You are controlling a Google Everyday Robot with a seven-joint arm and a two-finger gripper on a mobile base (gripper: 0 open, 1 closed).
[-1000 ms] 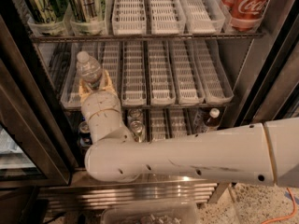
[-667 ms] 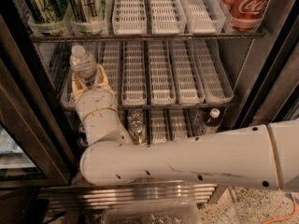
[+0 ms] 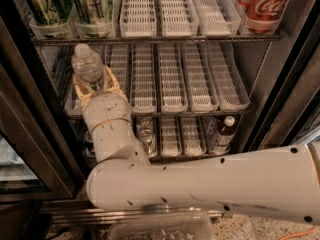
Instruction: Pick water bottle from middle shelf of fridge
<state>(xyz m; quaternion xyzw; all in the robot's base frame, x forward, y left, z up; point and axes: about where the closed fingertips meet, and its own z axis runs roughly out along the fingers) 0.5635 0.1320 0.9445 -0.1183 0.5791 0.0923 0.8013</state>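
The water bottle (image 3: 87, 63), clear ribbed plastic with a white cap, is held up by my gripper at the left end of the middle shelf (image 3: 172, 79), above the leftmost white slotted lane tray. My gripper (image 3: 96, 86) reaches into the fridge (image 3: 292, 84) from below. Its yellowish fingers (image 3: 113, 82) close on either side of the bottle's lower body. The bottle's base is hidden behind the gripper and wrist. The white arm runs across the bottom of the view.
Green cans (image 3: 45, 6) stand on the upper shelf at left and red Coca-Cola cans (image 3: 262, 4) at right. The lower shelf holds cans (image 3: 146, 132) and a small dark-liquid bottle (image 3: 222, 134). A dark door frame (image 3: 30, 134) stands close at left.
The gripper and the water bottle have moved together a little up and to the left, and the arm's elbow has shifted left with them.
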